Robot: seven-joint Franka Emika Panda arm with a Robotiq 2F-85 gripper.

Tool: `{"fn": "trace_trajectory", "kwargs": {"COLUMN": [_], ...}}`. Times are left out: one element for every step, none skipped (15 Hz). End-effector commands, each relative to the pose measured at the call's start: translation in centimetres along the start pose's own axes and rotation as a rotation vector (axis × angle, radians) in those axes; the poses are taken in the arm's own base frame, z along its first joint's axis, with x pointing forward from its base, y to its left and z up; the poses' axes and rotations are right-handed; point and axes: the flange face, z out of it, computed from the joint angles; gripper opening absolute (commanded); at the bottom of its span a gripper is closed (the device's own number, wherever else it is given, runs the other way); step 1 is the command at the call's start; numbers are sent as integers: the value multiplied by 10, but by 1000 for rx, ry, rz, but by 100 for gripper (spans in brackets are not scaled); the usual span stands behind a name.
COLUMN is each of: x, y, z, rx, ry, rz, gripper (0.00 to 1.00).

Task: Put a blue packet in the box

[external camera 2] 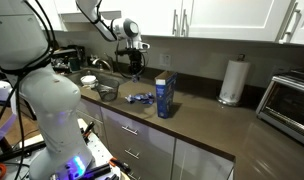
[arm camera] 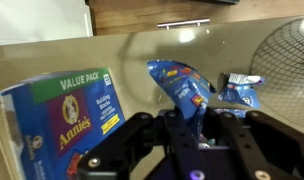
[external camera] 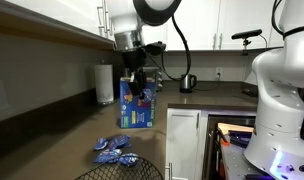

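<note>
In the wrist view my gripper (arm camera: 190,125) is shut on a blue packet (arm camera: 177,85), which sticks out from between the fingers. The box (arm camera: 67,110), a blue Annie's carton, is to the left of the held packet, apart from it. More blue packets (arm camera: 242,92) lie on the counter to the right. In both exterior views the gripper (external camera: 139,85) (external camera 2: 132,62) hangs above the counter. The box (external camera: 137,105) (external camera 2: 165,97) stands upright there, and loose packets (external camera: 114,150) (external camera 2: 140,98) lie near it.
A paper towel roll (external camera: 104,83) (external camera 2: 230,82) stands at the wall. A black wire basket (external camera: 117,172) (arm camera: 292,60) sits near the loose packets. A toaster oven (external camera 2: 290,100) stands at the counter's end. A kettle (external camera: 188,83) is at the back.
</note>
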Motion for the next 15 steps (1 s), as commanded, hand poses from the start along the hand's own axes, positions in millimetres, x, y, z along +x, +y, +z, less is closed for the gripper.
{"fn": "trace_trajectory", "kwargs": {"x": [-21,-23,-24,-25,7,12,20,33,43,51,58,65,70,72,73], "y": [29,37,48,58,100,116,133,157,176,187,195,198,199,194,191], "z": [-49,-60,-71,-80,-95,-104,-113,-122,-125,-128,-130,-128,-128,-129,-129], "rx": [-34,-25,-16,-9,-9,-17,-24,-35,-46,-45,-42,-22,-6,26,29], "ry": [52,70,94,119,143,169,195,210,222,225,224,209,192,165,150], "rz": [73,88,108,131,159,193,232,262,295,316,328,332,325,299,285], "gripper": [4,4,5,5,4,4,4,3,3,4,4,4,4,3,3]}}
